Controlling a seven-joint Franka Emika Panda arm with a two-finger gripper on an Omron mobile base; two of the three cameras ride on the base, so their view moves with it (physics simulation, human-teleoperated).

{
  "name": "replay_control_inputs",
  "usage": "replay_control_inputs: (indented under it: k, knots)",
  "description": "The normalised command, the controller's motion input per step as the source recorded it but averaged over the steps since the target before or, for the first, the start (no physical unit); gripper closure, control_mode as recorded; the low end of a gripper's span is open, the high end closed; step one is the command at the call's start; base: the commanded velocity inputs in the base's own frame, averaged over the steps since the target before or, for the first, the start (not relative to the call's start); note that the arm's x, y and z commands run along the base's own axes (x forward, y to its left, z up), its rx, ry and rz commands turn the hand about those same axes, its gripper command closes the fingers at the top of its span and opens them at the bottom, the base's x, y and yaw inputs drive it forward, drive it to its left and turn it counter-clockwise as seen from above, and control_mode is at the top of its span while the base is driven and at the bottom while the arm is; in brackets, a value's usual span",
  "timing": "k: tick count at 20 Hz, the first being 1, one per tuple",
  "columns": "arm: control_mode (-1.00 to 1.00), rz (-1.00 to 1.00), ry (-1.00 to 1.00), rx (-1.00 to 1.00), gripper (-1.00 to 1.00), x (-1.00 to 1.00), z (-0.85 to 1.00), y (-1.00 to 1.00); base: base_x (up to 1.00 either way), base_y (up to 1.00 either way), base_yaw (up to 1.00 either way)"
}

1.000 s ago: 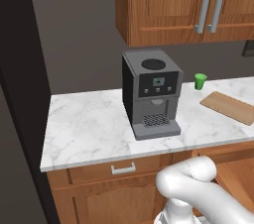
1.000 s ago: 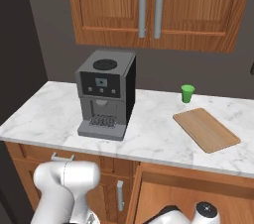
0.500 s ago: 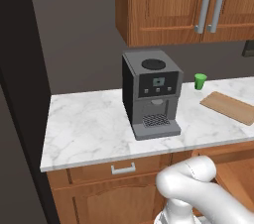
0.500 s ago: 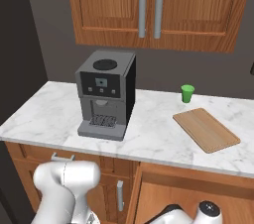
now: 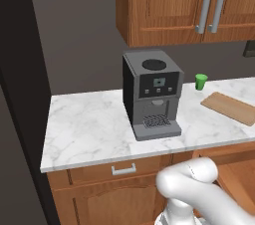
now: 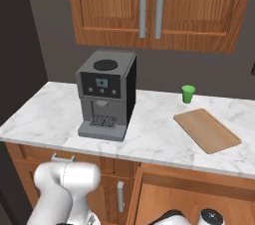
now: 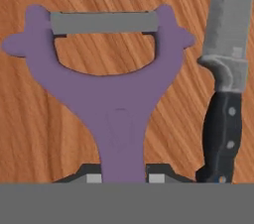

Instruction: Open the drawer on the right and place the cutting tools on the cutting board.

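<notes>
With the purple peeler [image 7: 116, 104] lying on the drawer [image 7: 124, 0] floor, its handle clamped between the nearly closed pincer [image 7: 122, 177], the lift should go straight up. A knife [image 7: 225, 84] lies just beside it, so avoid sideways drag. The cutting board [image 6: 206, 130] waits on the counter [image 6: 149, 134], near the green cup [image 6: 188, 93].

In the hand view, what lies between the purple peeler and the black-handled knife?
Nothing: bare wooden drawer floor separates the purple Y-shaped peeler from the black-handled knife, seen in the hand view.
</notes>
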Motion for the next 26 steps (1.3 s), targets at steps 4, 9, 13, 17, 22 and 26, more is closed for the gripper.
replay_control_inputs:
  k: [4,9,13,17,22,26]
  knots:
    - [-1.00,-0.02,-0.12,0.00,1.00,-0.03,0.93,0.42,0.00,0.00,0.00]
    - [-1.00,-0.02,-0.13,-0.01,1.00,0.00,1.00,0.42,0.00,0.00,0.00]
    - [-1.00,-0.03,-0.07,-0.03,1.00,0.00,1.00,0.40,0.00,0.00,0.00]
    - [-1.00,-0.03,0.00,-0.06,1.00,0.02,1.00,0.47,0.00,0.00,0.00]
    - [-1.00,-0.03,0.02,-0.08,1.00,0.14,1.00,0.48,0.00,0.00,0.00]
    - [-1.00,-0.04,0.05,-0.09,1.00,0.29,1.00,0.38,0.00,0.00,0.00]
